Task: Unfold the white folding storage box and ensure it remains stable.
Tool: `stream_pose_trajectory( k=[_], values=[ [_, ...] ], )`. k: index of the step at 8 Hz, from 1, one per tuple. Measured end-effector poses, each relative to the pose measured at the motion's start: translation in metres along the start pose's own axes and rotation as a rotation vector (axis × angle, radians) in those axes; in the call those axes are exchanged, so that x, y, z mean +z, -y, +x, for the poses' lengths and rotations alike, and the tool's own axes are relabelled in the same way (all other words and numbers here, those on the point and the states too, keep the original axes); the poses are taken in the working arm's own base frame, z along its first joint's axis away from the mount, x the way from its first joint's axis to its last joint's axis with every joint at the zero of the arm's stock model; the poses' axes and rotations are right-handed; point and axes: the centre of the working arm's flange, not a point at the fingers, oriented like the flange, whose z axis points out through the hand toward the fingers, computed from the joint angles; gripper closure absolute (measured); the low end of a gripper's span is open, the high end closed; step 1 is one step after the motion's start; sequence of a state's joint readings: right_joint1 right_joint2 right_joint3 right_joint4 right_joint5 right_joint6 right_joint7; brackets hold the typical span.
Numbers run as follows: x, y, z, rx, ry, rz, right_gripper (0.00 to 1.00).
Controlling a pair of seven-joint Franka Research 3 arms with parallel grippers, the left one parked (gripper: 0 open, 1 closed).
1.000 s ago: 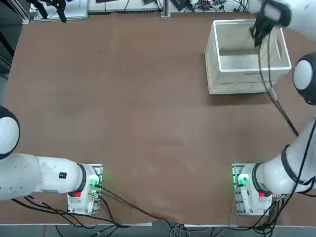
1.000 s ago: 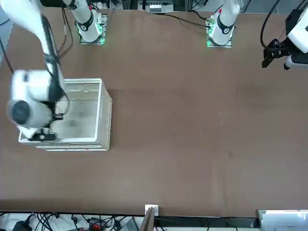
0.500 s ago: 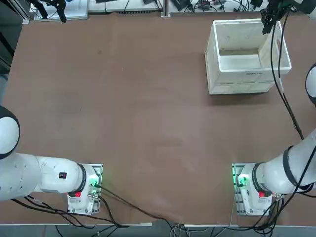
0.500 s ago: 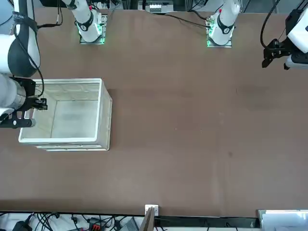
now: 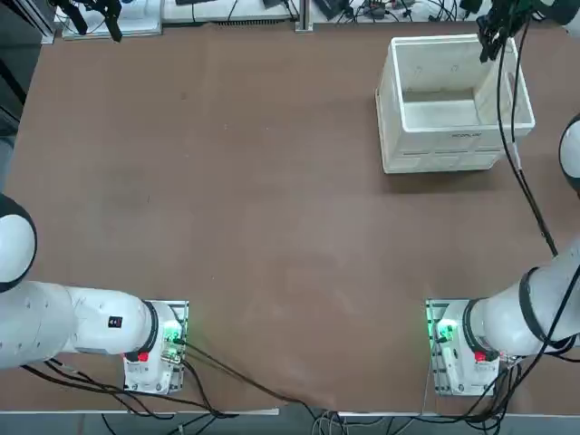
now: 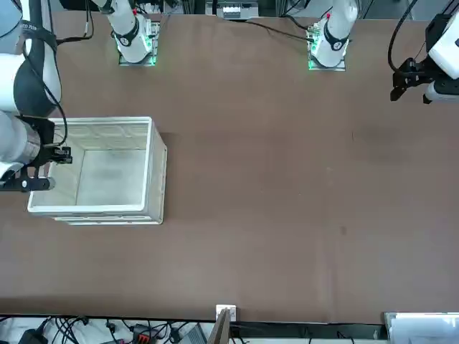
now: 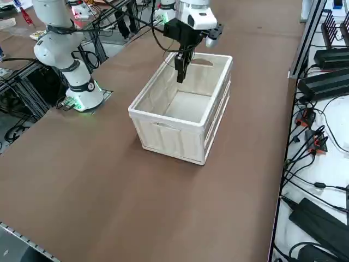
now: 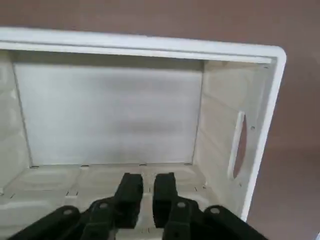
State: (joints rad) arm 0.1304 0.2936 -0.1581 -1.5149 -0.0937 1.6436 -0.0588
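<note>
Seen from overhead: broad brown desk (image 5: 236,199) bare across its left and middle, then the white folding storage box (image 5: 450,104) at the far right part, close to the far edge, well apart from the arm bases at the near edge. Standing unfolded and upright, all four walls raised, open top, thick rim, pale floor visible inside. Oval handle hole (image 8: 239,145) in an end wall, plain in the wrist view; a second handle hole in the opposite end wall, seen from the right side. Above the box's far right corner, the right claw (image 5: 497,41), pointing down, black fingers hanging over the rim area and touching nothing. From the right side, the same claw (image 7: 180,71) hovering above the open interior near the far end wall, clear of the walls. In the wrist view, the two fingers (image 8: 131,192) slightly parted, a narrow gap between them, nothing pinched, box floor and long wall beyond. From the front, box (image 6: 115,172) at the left with the claw (image 6: 61,154) over its left end.
</note>
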Motion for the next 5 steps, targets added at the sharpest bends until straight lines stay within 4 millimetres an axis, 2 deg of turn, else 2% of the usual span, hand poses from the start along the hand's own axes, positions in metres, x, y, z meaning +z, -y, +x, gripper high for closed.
stream_pose_trajectory(
  k=[2,3,4,5],
  values=[
    [-0.043,-0.007,-0.006,0.03,-0.045,0.092,0.37],
    [-0.065,-0.02,-0.014,0.055,-0.086,0.14,0.16],
    [-0.085,-0.032,-0.025,0.073,-0.121,0.169,0.01],
    [-0.102,-0.035,-0.036,0.084,-0.148,0.179,0.0]
  ],
)
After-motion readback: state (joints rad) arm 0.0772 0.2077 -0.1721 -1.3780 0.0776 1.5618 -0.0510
